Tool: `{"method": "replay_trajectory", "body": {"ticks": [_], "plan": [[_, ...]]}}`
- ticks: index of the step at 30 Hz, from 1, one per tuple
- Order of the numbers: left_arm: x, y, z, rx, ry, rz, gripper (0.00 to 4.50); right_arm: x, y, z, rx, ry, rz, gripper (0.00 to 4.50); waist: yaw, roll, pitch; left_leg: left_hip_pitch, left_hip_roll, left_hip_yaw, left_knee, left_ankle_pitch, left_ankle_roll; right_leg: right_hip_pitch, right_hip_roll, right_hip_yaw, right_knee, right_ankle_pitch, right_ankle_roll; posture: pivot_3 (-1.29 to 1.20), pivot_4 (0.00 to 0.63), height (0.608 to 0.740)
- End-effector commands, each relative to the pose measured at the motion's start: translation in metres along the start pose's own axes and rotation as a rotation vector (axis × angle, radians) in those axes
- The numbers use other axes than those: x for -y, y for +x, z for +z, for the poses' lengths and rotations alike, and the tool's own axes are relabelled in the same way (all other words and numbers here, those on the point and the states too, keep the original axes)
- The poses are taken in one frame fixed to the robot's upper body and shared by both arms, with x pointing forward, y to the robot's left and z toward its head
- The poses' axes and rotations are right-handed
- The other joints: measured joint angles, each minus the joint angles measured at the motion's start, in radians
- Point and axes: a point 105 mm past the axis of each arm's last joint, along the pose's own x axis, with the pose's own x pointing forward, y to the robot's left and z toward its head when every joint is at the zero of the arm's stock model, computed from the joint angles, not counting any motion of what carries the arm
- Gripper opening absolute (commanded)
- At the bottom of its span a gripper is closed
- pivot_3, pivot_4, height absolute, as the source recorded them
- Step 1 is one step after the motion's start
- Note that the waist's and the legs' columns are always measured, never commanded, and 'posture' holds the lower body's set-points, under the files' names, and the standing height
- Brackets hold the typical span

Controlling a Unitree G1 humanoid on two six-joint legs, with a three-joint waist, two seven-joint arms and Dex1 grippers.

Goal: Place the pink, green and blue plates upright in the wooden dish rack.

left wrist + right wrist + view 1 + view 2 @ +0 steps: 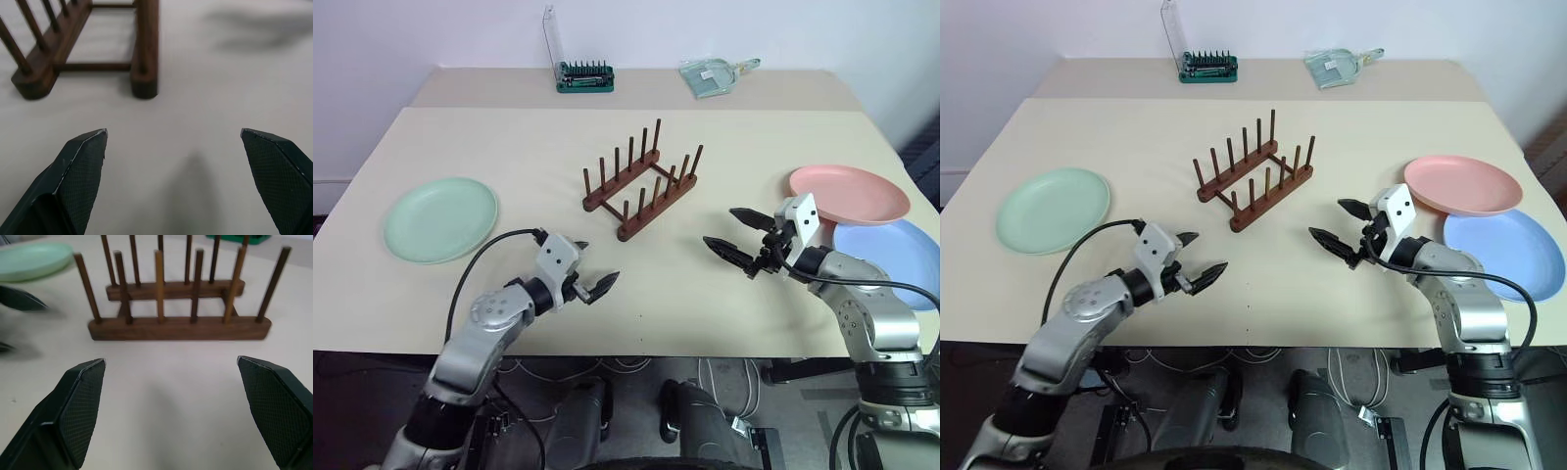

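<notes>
Plates and rack on a beige table [636,132]: the green plate [440,218] lies flat well to the left of the wooden dish rack [641,182]; the left gripper [588,268], fingers spread and empty, hovers near the rack's front-left; the rack stands empty at table centre; the right gripper [736,235], likewise spread and empty, hovers to the rack's front-right; the pink plate [849,194] lies flat well right of the rack, its near edge overlapping the blue plate [893,258].

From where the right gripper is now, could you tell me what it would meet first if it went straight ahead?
Most likely the dark brown wooden dish rack, side on. The open right gripper points at it across bare beige table, though its height against the pegs is hard to judge.
</notes>
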Motion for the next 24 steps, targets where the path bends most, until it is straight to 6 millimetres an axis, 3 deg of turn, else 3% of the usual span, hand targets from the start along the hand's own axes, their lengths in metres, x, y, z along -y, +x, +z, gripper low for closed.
{"method": "replay_trajectory", "body": {"ticks": [1, 9, 19, 22, 24], "plan": [[-0.02, 0.014, 0.008, 0.042, -0.012, 0.065, 4.5, -0.014, -0.009, 0.013, 0.063, 0.002, -0.011, 4.4, 0.004, -0.001, 0.0, 0.0, 0.0, 0.0, 0.0, 0.0, 0.0, 0.0, 0.0, 0.0, 0.0, 0.0, 0.0, 0.0, 0.15, 0.74], [-0.013, 0.045, 0.003, 0.035, 0.003, -0.092, 4.5, -0.035, -0.001, 0.008, 0.085, 0.046, -0.003, 4.4, -0.001, 0.0, 0.0, 0.001, 0.0, 0.0, 0.0, 0.0, 0.0, 0.001, 0.0, 0.0, 0.0, 0.001, 0.001, 0.0, 0.15, 0.74], [0.003, 0.076, 0.007, 0.027, 0.018, -0.191, 4.5, -0.04, 0.012, 0.008, 0.103, 0.055, 0.034, 4.4, 0.002, 0.0, 0.0, 0.001, 0.0, 0.0, 0.002, 0.0, 0.003, 0.003, 0.0, -0.001, -0.002, 0.002, 0.003, 0.0, 0.15, 0.74], [0.011, 0.078, 0.005, 0.028, 0.005, -0.196, 3.61, -0.043, 0.014, 0.009, 0.104, 0.054, 0.044, 4.5, 0.002, 0.0, 0.0, 0.001, 0.0, 0.0, 0.002, 0.001, 0.004, 0.003, 0.0, -0.001, -0.001, 0.002, 0.003, 0.0, 0.15, 0.74], [0.013, 0.078, 0.005, 0.033, -0.002, -0.198, 2.61, -0.043, 0.015, 0.01, 0.105, 0.054, 0.045, 4.5, 0.002, 0.0, 0.0, 0.002, 0.0, 0.0, 0.002, 0.001, 0.004, 0.004, 0.0, -0.001, -0.001, 0.002, 0.003, 0.0, 0.15, 0.74]]}}
